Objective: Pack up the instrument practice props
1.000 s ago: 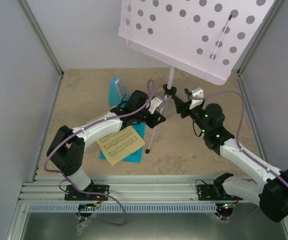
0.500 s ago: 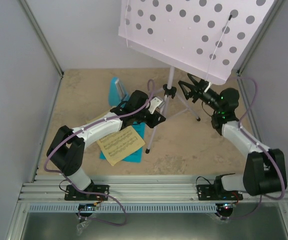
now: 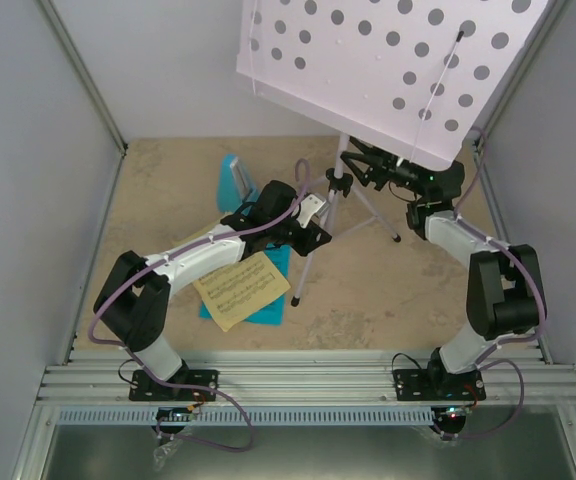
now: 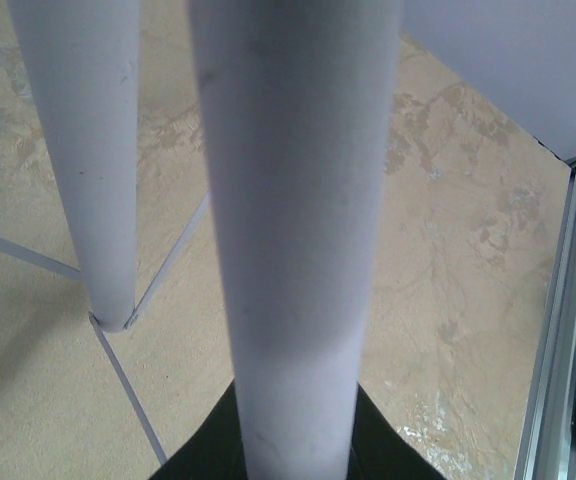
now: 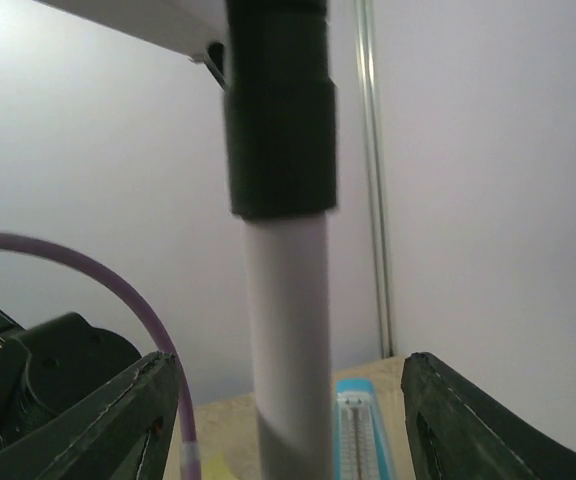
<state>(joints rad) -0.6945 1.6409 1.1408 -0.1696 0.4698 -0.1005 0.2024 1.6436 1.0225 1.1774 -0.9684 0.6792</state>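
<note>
Swinging in from the right over the last second, the right end effector (image 3: 360,162) is now sitting at the pole (image 3: 342,152) of the lilac music stand (image 3: 388,60), just under the holed desk. In its wrist view its two fingers (image 5: 153,420) are standing released, one on each side of the pole below the black collar (image 5: 278,110), with a gap showing on both sides. The left end effector (image 3: 316,215) is holding where it was, left of the pole and below the hub, grasping the stand's near leg (image 3: 306,262), whose tube is running straight out from its jaws. The stand is standing upright on the bench (image 3: 388,290). The blue metronome (image 3: 234,175) is standing well left of the pole. The yellow sheet (image 3: 236,288) is lying left of the pole and nearer the arm bases, overlapping the cyan sheet (image 3: 270,306).
</note>
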